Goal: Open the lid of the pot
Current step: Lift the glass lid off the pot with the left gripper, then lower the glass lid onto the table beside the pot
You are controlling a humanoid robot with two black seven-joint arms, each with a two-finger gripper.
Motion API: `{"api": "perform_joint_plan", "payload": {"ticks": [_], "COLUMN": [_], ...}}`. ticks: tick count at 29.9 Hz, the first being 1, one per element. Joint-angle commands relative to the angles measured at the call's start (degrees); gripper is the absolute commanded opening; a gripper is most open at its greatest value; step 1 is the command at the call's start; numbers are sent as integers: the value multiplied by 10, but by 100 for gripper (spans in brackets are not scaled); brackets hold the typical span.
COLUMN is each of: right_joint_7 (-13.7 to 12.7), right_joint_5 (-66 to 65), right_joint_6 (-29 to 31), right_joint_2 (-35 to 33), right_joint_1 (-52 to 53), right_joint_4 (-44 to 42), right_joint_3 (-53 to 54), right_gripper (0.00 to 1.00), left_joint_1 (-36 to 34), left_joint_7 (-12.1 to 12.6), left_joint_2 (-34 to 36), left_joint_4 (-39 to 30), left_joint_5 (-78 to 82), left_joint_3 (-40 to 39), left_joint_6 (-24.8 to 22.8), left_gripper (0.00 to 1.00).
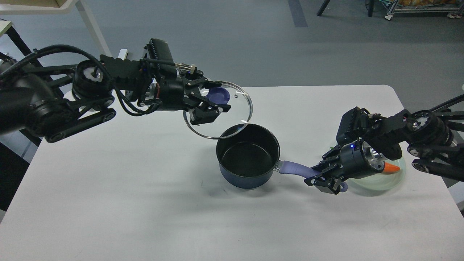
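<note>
A dark blue pot stands in the middle of the white table, uncovered, its black inside empty. Its pale purple handle points right. My right gripper is shut on the end of that handle. My left gripper is shut on the purple knob of the glass lid. It holds the lid in the air, tilted, up and to the left of the pot, clear of the rim.
A pale green plate with a carrot lies at the right, partly under my right arm. The table's far edge runs just behind the lifted lid. Table legs stand on the floor at the back left, and a rack at the back right.
</note>
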Motion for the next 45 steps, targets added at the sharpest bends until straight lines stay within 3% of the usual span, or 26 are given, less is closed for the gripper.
{"api": "perform_joint_plan", "payload": {"ticks": [1, 6, 10, 23, 41, 45], "right_joint_7": [0, 0, 0, 0, 0, 0], "right_joint_5": [0, 0, 0, 0, 0, 0], "right_joint_6": [0, 0, 0, 0, -4, -4], "right_joint_2": [0, 1, 2, 0, 0, -1], "right_joint_1": [0, 0, 0, -3, -3, -3], "right_joint_4": [0, 0, 0, 0, 0, 0], "right_joint_3": [0, 0, 0, 0, 0, 0], "right_gripper": [31, 31, 31, 31, 31, 31], "left_joint_1": [30, 83, 139, 295, 309, 309], "left_joint_7": [0, 0, 0, 0, 0, 0], "left_joint_2": [82, 169, 200, 214, 155, 154], "left_joint_4": [-30, -47, -46, -30, 75, 79], "left_joint_5": [-4, -33, -33, -26, -14, -14], "left_joint_3": [-1, 0, 1, 2, 27, 27], "left_joint_6": [7, 52, 106, 233, 266, 267], "left_gripper": [33, 33, 34, 34, 38, 47]}}
